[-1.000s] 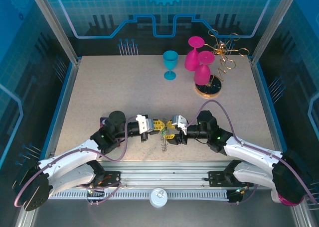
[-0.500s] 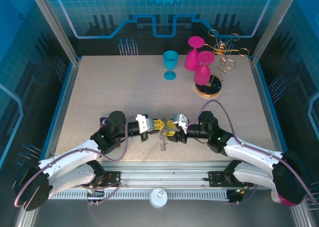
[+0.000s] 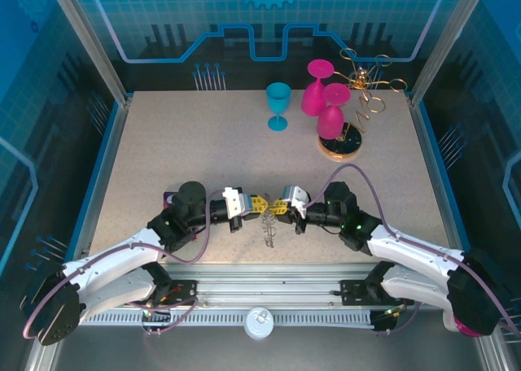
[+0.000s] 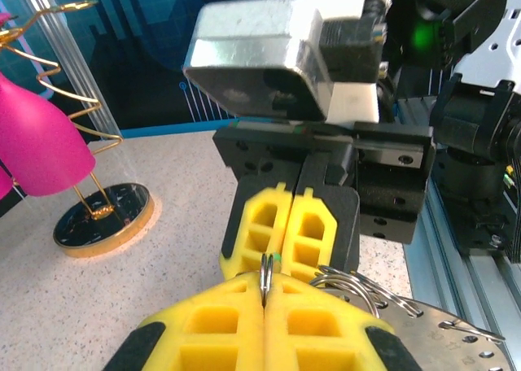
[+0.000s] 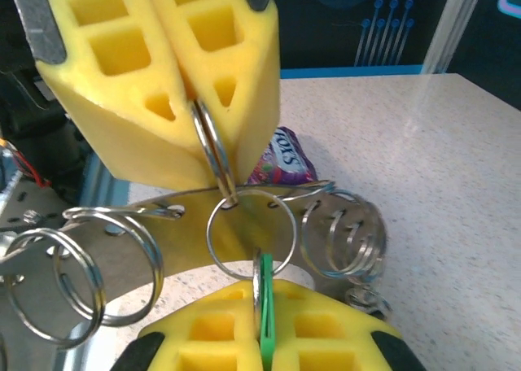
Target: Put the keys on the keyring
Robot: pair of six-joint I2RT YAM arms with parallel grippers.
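While left fingers [image 5: 122,62] pinch keyring [image 5: 183,237] loop [image 5: 213,153], right fingers [image 5: 326,338] pinch green key [image 5: 264,322]; wrapper [image 5: 282,155] behind.

Tabletop [image 3: 203,151]: speckled beige.
Teal goblet [image 3: 278,106] upright mid far edge; gold wire stand [image 3: 339,146] near far right corner; purple packet [image 3: 168,198] near left.

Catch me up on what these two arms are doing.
The left gripper is shut on a wire loop of the keyring, holding it up near the front edge of the table. The right gripper pinches the green key, which hangs on a loop beside that one. The key is already threaded on.
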